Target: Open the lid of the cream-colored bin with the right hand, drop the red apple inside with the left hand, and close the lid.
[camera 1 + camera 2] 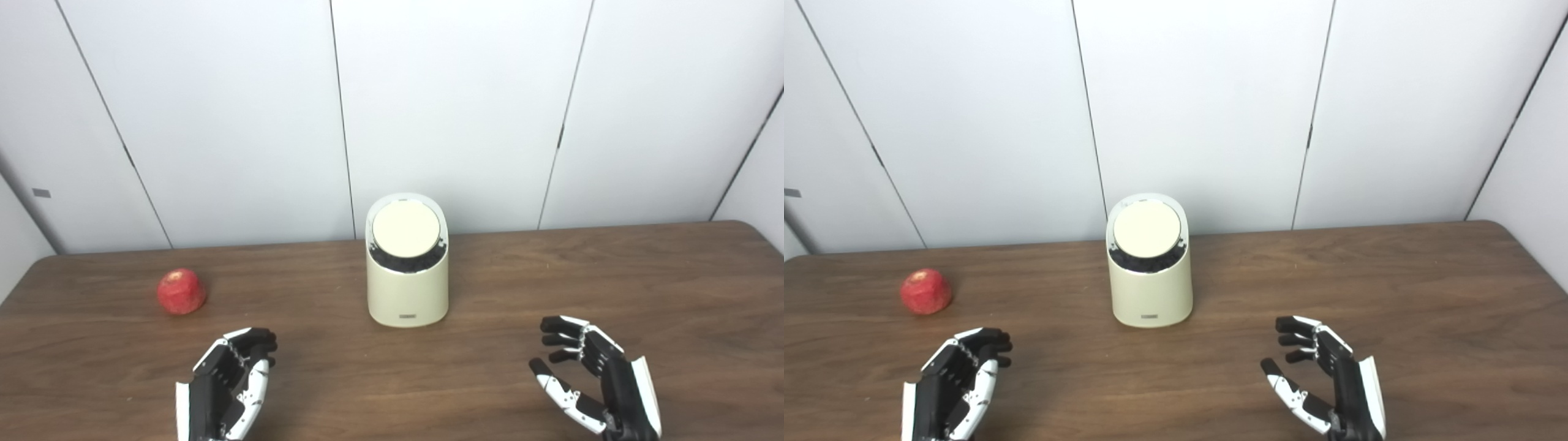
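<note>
So the cream-colored bin (407, 278) stands mid-desk (612, 288) with its round lid (406, 228) down, and the red apple (181, 291) lies well to its left. Nothing is done yet: left robot hand (229, 383) and right robot hand (591, 373) hover empty, fingers apart.

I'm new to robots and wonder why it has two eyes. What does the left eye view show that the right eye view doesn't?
Only the left eye view shows a small grey tag whole on the left wall; the right eye cuts it at the edge.

Only the right eye view shows more wall and table on the right.

Both share the red apple, untouched, the cream-colored bin with its lid closed, and the left robot hand and right robot hand, open and empty.
</note>
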Motion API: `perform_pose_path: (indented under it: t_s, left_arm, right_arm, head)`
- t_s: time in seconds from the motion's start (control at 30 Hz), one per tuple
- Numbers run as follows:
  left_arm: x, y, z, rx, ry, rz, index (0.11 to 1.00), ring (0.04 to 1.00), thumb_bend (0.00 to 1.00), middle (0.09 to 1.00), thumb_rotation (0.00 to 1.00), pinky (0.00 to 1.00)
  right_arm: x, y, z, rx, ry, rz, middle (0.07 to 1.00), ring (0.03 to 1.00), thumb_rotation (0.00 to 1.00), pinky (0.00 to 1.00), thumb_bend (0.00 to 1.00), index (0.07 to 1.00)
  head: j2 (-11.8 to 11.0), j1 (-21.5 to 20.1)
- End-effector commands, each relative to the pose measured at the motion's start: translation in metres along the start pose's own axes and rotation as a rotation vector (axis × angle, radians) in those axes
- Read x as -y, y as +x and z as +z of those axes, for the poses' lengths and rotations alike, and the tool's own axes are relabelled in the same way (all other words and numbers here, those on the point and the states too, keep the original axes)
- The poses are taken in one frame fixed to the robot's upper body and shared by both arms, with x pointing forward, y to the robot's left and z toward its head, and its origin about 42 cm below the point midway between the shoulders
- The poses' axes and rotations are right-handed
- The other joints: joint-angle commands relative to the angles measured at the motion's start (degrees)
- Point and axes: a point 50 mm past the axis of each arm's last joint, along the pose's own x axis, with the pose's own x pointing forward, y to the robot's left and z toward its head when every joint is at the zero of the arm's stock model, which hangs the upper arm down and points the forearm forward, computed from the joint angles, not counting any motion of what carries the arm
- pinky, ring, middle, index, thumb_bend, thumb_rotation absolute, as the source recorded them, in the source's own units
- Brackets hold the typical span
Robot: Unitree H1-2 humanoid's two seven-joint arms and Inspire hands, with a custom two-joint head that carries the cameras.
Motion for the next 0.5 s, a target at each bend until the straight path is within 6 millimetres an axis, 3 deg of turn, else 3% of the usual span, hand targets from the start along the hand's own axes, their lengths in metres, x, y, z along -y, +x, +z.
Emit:
perform_pose_path:
  t_s: [0.0,0.33,0.47]
  left_arm:
    - [-0.0025,-0.0054,-0.0012,0.0,0.018,-0.011,0.594,0.605,0.23,0.61,0.21,0.53]
    - [-0.0025,-0.0053,-0.0012,-0.005,0.022,-0.02,0.597,0.607,0.22,0.613,0.16,0.53]
    - [-0.0002,-0.0048,-0.0015,-0.005,0.019,-0.019,0.597,0.606,0.22,0.613,0.19,0.53]
  right_arm:
    - [0.0013,0.0011,0.01,0.057,0.009,-0.008,0.675,0.642,0.09,0.53,0.22,0.655]
    - [0.0006,0.0015,0.0111,0.056,0.019,-0.007,0.674,0.641,0.09,0.53,0.22,0.651]
    - [0.0022,0.0029,0.0104,0.052,0.016,-0.01,0.672,0.638,0.09,0.52,0.22,0.652]
  head:
    - [0.03,-0.13]
    - [0.1,-0.2]
    - [0.09,-0.37]
